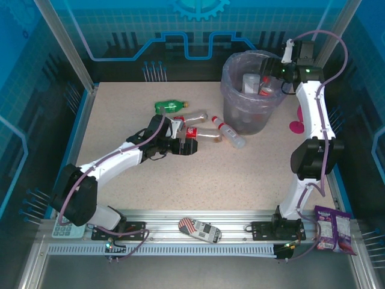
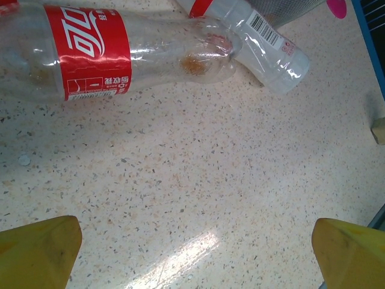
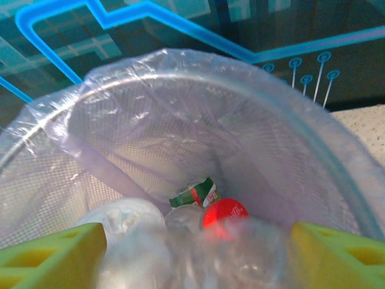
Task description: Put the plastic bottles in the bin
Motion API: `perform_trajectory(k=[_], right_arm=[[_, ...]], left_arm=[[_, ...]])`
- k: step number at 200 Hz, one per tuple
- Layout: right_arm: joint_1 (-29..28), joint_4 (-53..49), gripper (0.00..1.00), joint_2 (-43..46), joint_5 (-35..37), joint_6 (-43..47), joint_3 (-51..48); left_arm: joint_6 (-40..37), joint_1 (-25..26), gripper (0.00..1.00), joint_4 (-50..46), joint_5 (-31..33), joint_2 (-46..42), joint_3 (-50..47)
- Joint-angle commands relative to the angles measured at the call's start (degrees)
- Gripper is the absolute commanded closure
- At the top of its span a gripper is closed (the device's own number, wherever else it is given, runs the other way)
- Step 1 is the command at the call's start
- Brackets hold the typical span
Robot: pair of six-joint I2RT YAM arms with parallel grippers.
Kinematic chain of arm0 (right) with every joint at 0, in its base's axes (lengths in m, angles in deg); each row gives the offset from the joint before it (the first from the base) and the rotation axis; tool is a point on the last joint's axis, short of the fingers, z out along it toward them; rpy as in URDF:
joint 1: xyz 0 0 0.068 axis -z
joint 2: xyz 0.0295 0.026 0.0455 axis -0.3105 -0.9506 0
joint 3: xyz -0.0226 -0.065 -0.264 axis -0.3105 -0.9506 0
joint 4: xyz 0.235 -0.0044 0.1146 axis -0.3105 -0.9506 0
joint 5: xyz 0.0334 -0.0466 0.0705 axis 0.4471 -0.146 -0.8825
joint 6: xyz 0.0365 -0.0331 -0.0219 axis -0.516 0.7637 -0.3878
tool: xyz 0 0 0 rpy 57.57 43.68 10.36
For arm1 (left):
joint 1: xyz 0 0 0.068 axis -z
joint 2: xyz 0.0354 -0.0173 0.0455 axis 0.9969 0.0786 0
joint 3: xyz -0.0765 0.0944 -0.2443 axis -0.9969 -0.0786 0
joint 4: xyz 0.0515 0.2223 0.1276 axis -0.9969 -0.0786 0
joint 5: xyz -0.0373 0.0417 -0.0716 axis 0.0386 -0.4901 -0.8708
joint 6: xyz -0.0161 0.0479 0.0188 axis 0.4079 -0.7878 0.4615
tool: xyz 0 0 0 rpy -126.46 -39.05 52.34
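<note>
The bin [image 1: 228, 66], a grey bucket lined with a lilac bag, stands at the back right with plastic bottles [image 1: 249, 84] inside. My right gripper [image 1: 278, 72] hangs over its rim. In the right wrist view its jaws [image 3: 195, 241] stand wide apart, and a blurred clear bottle with a red cap [image 3: 224, 214] lies between and below them, over the bin's wall [image 3: 180, 114]. On the table lie a green bottle [image 1: 170, 107], two red-labelled bottles [image 1: 201, 133] and a clear one [image 1: 231, 135]. My left gripper [image 1: 191, 147] is open beside the red-labelled bottles [image 2: 90, 51], with bare table between its fingers [image 2: 42, 247].
A pink cup [image 1: 296, 126] stands on the table to the right of the bin. A purple snack bag [image 1: 332, 229] and a patterned packet [image 1: 200, 229] rest on the front rail. A small calculator [image 1: 63, 230] sits at the front left. Blue walls fence the table.
</note>
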Motion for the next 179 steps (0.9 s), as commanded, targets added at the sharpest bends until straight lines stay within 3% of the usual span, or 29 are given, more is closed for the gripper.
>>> perform_trajectory(k=[1,50,126,179], right_arm=[[-0.01,-3.52,0.19,2.65,1.08,1.77,5.02],[-0.1,-4.53,0.24,6.66,1.05,2.32,3.24],[-0.45,-0.79,0.47,6.84,0.22,1.09,-8.06],[-1.61,2.18,0.49,5.92,-1.59,0.28,-12.71]], left_arm=[[-2.68,-0.64,0.01,-2.13,-0.12,0.78,3.98],[-5.23,-1.27,0.01,-5.5,1.12,5.24,10.68],[-4.72,-1.3,0.01,-5.53,0.34,8.45,13.82],[-6.33,-1.25,0.01,-6.56,0.21,11.37,16.94]])
